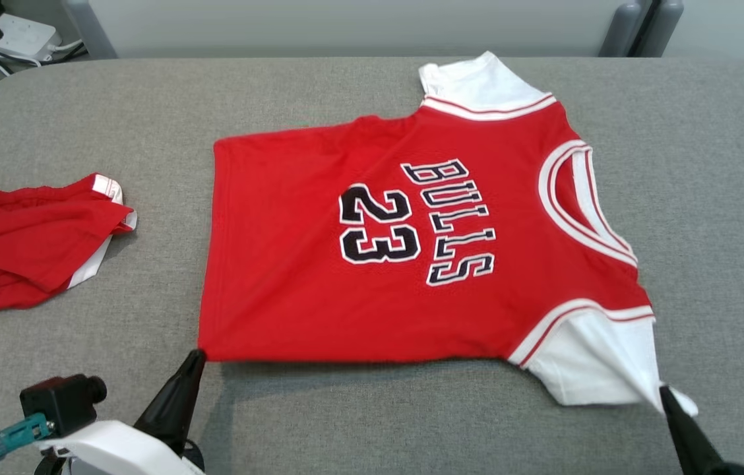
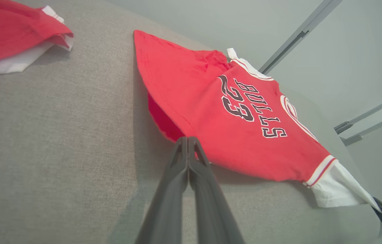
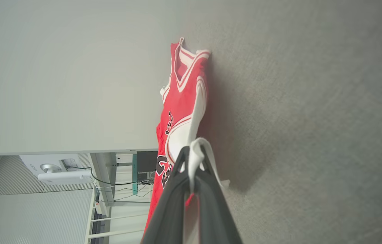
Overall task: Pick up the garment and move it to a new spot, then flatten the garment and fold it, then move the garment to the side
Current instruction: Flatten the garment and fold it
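Pinching shut: left gripper (image 1: 196, 357) on a hem corner of the jersey (image 1: 319, 297), right gripper (image 1: 664, 394) on its white sleeve (image 1: 603, 359). Uneven pulling could slip that sleeve free, bunching everything.

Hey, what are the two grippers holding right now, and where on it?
Both hold the red jersey: the left gripper pinches its bottom hem corner, the right gripper the tip of its near white sleeve.

A red jersey (image 1: 372, 264) is lying spread on the grey table (image 1: 708, 198). The left gripper (image 1: 194, 359) is pinching its near left hem corner with its jaws closed. The right gripper (image 1: 665, 396) is pinching the near white sleeve. A second red garment (image 1: 22, 244) is lying crumpled at the far left.
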Robot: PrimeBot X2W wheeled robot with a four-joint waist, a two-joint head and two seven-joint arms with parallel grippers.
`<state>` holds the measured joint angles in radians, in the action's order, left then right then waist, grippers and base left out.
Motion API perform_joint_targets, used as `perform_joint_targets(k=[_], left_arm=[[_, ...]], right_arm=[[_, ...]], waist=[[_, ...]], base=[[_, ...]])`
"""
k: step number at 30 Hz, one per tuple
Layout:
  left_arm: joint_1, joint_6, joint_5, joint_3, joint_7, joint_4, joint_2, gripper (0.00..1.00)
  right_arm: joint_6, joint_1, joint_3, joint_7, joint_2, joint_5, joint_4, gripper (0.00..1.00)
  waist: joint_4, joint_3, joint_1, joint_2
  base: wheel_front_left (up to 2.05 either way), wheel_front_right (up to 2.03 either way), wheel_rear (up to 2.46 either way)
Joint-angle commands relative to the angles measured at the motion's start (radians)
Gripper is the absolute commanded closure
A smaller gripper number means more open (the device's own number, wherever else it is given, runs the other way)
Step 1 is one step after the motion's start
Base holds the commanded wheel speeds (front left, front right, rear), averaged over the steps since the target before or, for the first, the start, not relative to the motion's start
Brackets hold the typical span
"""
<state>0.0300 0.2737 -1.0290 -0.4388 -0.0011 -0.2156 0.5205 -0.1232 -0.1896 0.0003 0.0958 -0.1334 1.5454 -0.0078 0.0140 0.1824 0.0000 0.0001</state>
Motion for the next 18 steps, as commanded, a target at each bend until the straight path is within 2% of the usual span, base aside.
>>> perform_joint_targets(k=[1, 4, 5, 9, 10, 11, 12, 13, 18], left_arm=[[-0.025, 0.010, 0.003, 0.045, -0.008, -0.027, 0.030, 1.00], [0.004, 0.028, 0.001, 0.049, -0.005, -0.029, 0.039, 1.00], [0.021, 0.040, -0.013, 0.046, 0.020, 0.017, 0.046, 1.00], [0.020, 0.032, -0.028, 0.042, 0.017, 0.066, 0.025, 1.00], [0.019, 0.031, -0.025, 0.037, 0.018, 0.081, 0.025, 1.00], [0.016, 0.034, -0.021, 0.041, 0.007, 0.094, 0.019, 1.00], [0.014, 0.037, -0.025, 0.046, -0.003, 0.105, 0.009, 0.22], [0.013, 0.036, -0.026, 0.042, 0.000, 0.115, 0.006, 0.00], [0.007, 0.080, 0.025, 0.056, -0.057, 0.128, 0.005, 0.00]], right_arm=[[-0.008, 0.007, 0.012, -0.008, -0.018, -0.004, -0.035, 1.00], [-0.008, -0.032, 0.025, -0.011, -0.006, -0.026, -0.026, 1.00], [-0.008, -0.044, 0.043, -0.002, 0.001, -0.084, 0.035, 1.00], [-0.008, -0.038, 0.047, 0.003, 0.010, -0.122, 0.068, 1.00], [-0.008, -0.035, 0.047, 0.005, 0.015, -0.126, 0.077, 0.90], [-0.008, -0.031, 0.046, 0.010, 0.020, -0.126, 0.085, 0.53], [-0.008, -0.028, 0.045, 0.012, 0.023, -0.133, 0.091, 0.00], [-0.008, -0.025, 0.042, 0.013, 0.026, -0.136, 0.097, 0.00], [-0.008, -0.022, -0.016, -0.021, 0.014, -0.215, 0.095, 0.00]], waist=[[-0.002, -0.005, 0.0000, -0.0001], [-0.007, -0.020, 0.0000, -0.0001], [-0.015, -0.045, 0.0000, -0.0001], [-0.019, -0.050, 0.0000, -0.0001], [-0.020, -0.051, 0.0000, -0.0001], [-0.020, -0.052, 0.0000, -0.0001], [-0.021, -0.054, 0.0000, -0.0001], [-0.021, -0.056, 0.0000, -0.0001], [-0.016, -0.078, 0.0000, -0.0001]], base=[[0.00, 0.00, 0.00], [0.00, 0.00, 0.00], [0.00, 0.00, 0.00], [0.00, 0.00, 0.00], [0.00, 0.00, 0.00], [0.00, 0.00, 0.00], [0.00, 0.00, 0.00], [0.00, 0.00, 0.00], [0.00, 0.00, 0.00]])
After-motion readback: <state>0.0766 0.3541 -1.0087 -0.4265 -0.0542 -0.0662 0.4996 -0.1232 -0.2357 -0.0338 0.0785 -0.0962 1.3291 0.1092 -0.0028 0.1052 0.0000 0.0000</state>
